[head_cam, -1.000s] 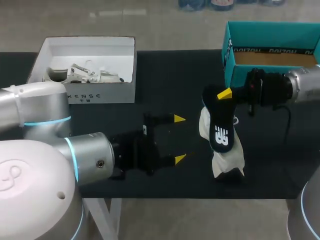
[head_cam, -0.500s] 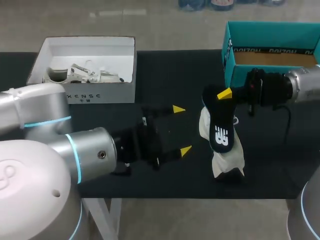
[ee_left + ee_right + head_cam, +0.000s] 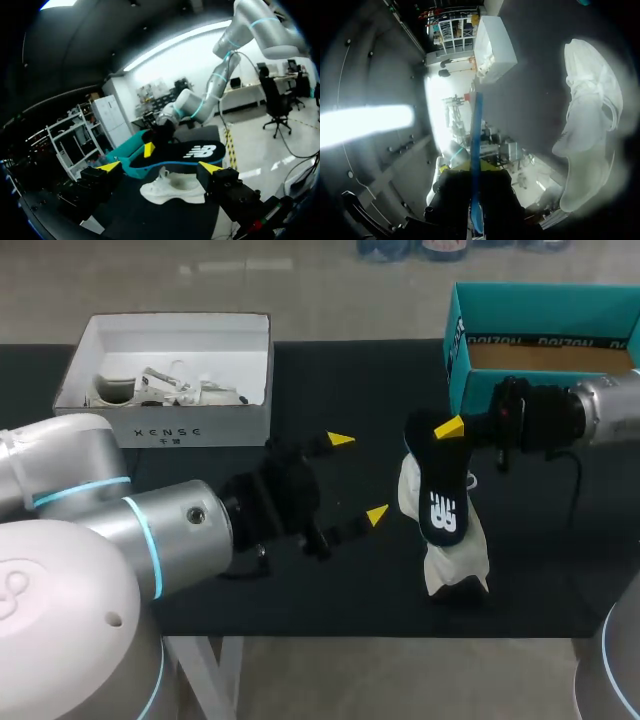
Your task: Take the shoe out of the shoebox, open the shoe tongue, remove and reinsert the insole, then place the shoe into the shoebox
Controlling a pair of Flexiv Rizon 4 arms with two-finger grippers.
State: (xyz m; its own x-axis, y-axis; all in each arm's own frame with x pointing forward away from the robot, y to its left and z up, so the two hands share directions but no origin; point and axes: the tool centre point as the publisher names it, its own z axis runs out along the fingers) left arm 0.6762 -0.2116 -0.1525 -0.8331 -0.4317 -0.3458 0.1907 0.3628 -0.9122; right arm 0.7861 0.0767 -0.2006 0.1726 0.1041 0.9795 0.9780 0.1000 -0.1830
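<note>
Hanging over the white shoe (image 3: pixel 455 562) on the table (image 3: pixel 350 380), the black insole (image 3: pixel 443 502) is pinched in the right gripper (image 3: pixel 450 430) — the left gripper (image 3: pixel 358 478) sits beside, fingers wide; pushing the insole in could shove the unheld shoe aside

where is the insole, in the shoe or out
Out: the right gripper holds the insole over the shoe.
</note>
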